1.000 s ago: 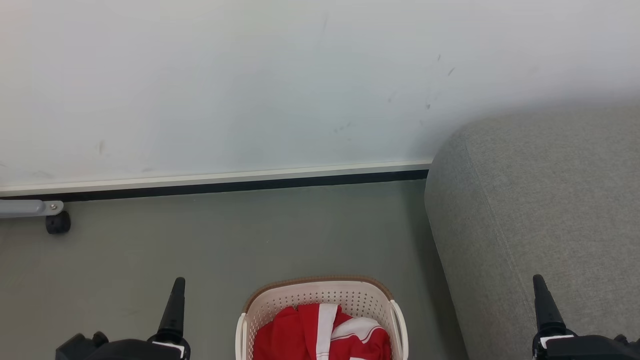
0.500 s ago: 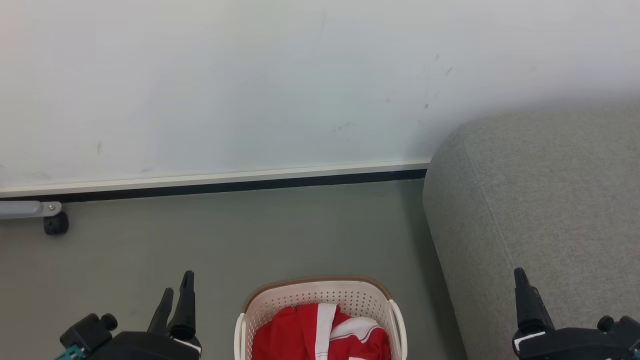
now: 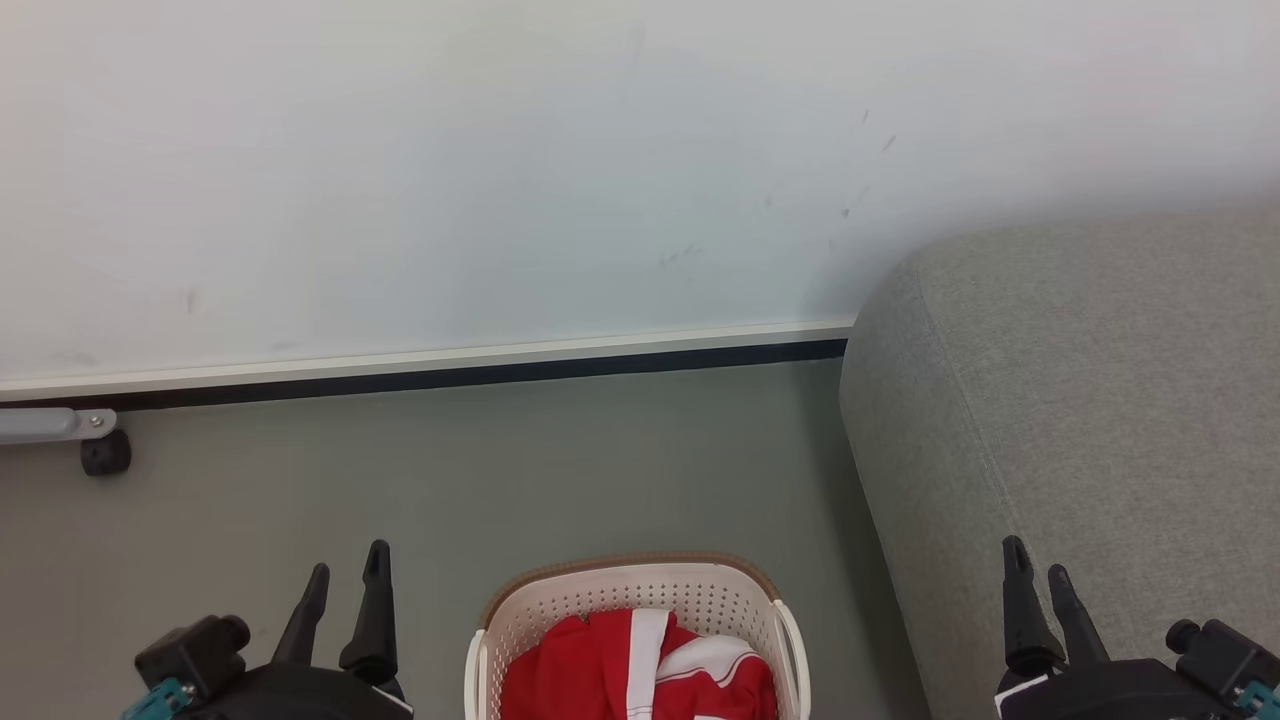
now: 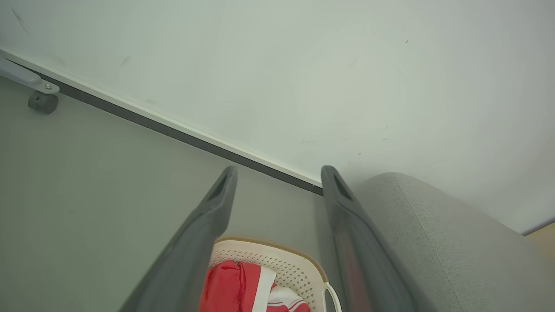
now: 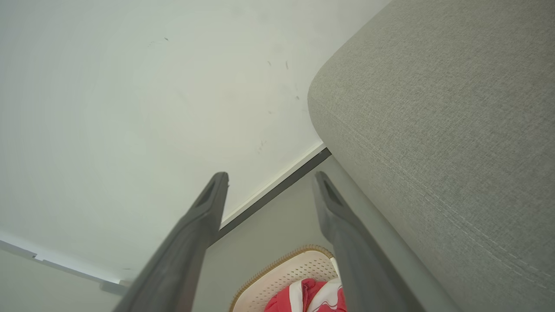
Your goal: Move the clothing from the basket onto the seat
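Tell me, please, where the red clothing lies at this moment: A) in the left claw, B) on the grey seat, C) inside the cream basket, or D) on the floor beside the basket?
C: the clothing lies heaped inside the basket, which stands between the open left claw and the open right claw.

Before me lies a smooth grey-green floor point(image 3: 560, 470). On it stand an oval cream perforated plastic basket point(image 3: 630, 563), a large grey fabric seat point(image 3: 1080, 400) near its right, and a small black caster point(image 3: 105, 453) far left.

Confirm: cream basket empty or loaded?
Loaded: red, white-striped fabric clothing lies bunched inside the oval cream perforated plastic basket.
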